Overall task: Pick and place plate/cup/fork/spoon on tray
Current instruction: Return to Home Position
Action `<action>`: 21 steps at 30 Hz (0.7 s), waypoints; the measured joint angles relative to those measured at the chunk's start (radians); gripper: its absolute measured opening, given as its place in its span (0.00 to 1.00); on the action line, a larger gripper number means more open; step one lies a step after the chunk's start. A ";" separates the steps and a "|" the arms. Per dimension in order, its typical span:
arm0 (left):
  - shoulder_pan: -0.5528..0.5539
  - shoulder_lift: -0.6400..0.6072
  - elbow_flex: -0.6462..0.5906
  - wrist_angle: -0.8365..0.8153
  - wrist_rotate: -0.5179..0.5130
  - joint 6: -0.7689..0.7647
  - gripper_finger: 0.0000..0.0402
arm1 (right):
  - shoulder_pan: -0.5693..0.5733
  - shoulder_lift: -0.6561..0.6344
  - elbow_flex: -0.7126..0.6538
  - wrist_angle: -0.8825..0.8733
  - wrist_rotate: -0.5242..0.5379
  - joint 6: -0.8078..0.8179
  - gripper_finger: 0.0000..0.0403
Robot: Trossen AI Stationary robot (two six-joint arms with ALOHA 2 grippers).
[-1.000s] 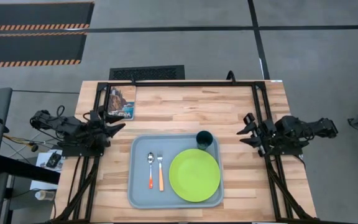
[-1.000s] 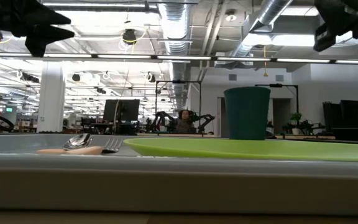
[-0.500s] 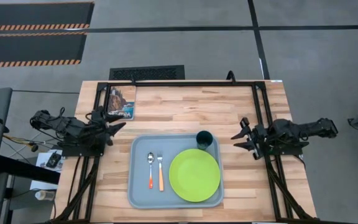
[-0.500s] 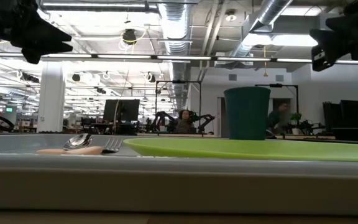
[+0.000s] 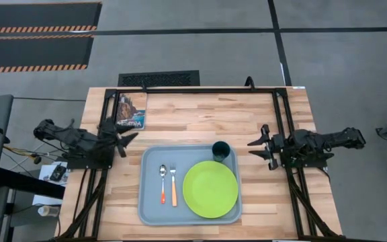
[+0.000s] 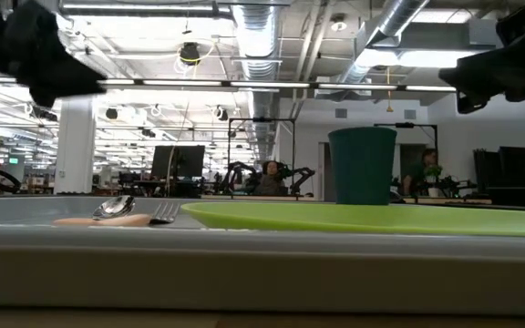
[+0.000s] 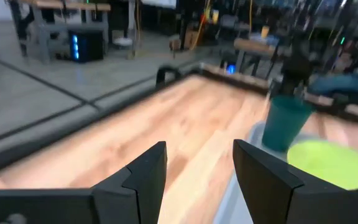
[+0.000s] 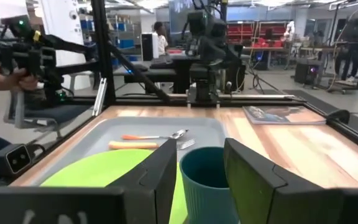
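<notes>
The light blue-grey tray [image 5: 152,208] lies at the table's near middle. On it lie the lime-green plate [image 5: 210,189], the dark teal cup [image 5: 222,150] standing upright at the tray's far right corner, the spoon [image 5: 162,183] and the orange-handled fork [image 5: 173,185] side by side on the tray's left part. My left gripper [image 5: 130,138] is open and empty, left of the tray, above the table. My right gripper [image 5: 255,148] is open and empty, right of the cup. The cup also shows in the right wrist view [image 8: 202,180] and the left wrist view [image 7: 286,123].
A picture booklet [image 5: 130,112] lies at the table's far left. A black frame rail [image 5: 200,91] runs along the far edge and down both sides. Bare wood lies far of the tray. A person's hand [image 8: 17,78] and people show in the room beyond.
My right gripper has moved toward the table's left, nearer the cup, and has come lower in the low view. My left gripper has come slightly lower and tipped. Plate, cup, fork and spoon have stayed still on the tray.
</notes>
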 joint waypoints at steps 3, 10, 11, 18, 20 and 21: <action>0.000 0.001 -0.088 0.043 -0.002 -0.050 0.43 | 0.000 0.000 0.000 -0.001 0.000 0.003 0.39; 0.000 0.015 -0.144 0.231 0.086 0.063 0.43 | 0.000 -0.001 -0.001 -0.001 0.002 0.003 0.39; 0.000 0.011 -0.144 0.259 0.106 0.084 0.43 | 0.000 0.000 -0.001 -0.001 0.002 0.003 0.39; 0.000 0.007 -0.172 0.329 0.456 0.348 0.43 | 0.000 -0.001 -0.001 -0.002 0.002 0.003 0.39; 0.000 0.005 -0.189 0.361 0.585 0.397 0.43 | 0.000 -0.001 -0.002 -0.002 0.002 0.003 0.39; 0.000 0.006 -0.195 0.381 0.661 0.427 0.43 | 0.000 -0.001 -0.002 -0.002 0.002 0.003 0.39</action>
